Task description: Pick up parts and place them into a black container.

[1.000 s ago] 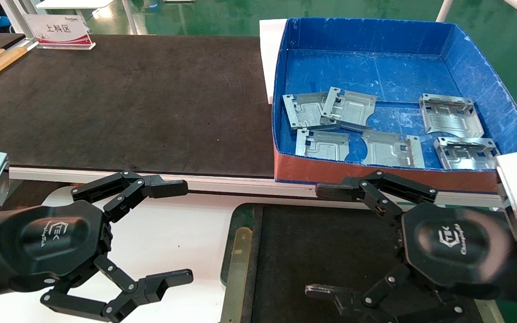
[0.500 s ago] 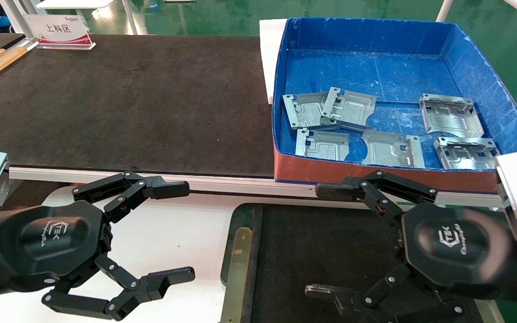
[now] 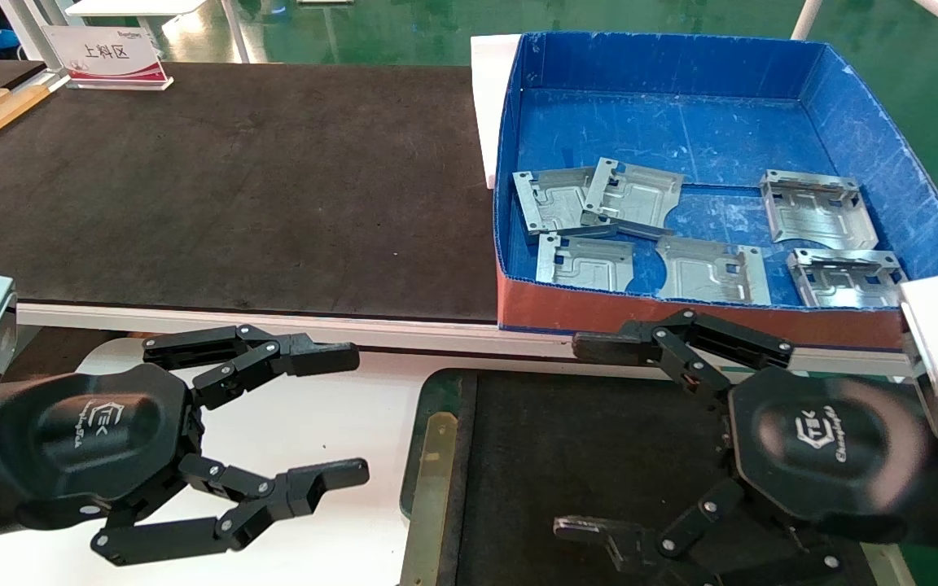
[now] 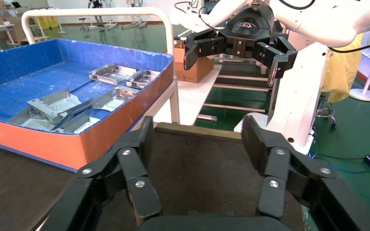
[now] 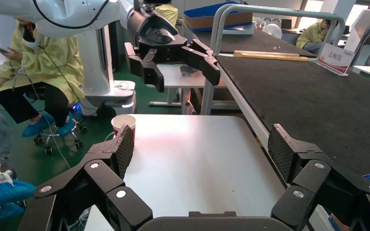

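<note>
Inside the blue-walled box (image 3: pixel 860 130), far right: six parts (image 3: pixel 709 270), loose, two overlapping at the left end; none held. Black container (image 3: pixel 567 456): near edge, nothing in it yet. Right gripper (image 3: pixel 591 435): jaws wide apart, hovering over the container, nearest the box. Left gripper (image 3: pixel 343 415): jaws apart, over the white table (image 3: pixel 330 423). Handling advice: rise over the box's orange front wall, then descend on a single flat plate rather than the overlapped pair. Change since a second ago: left jaws narrowed and shifted slightly forward; right unmoved
</note>
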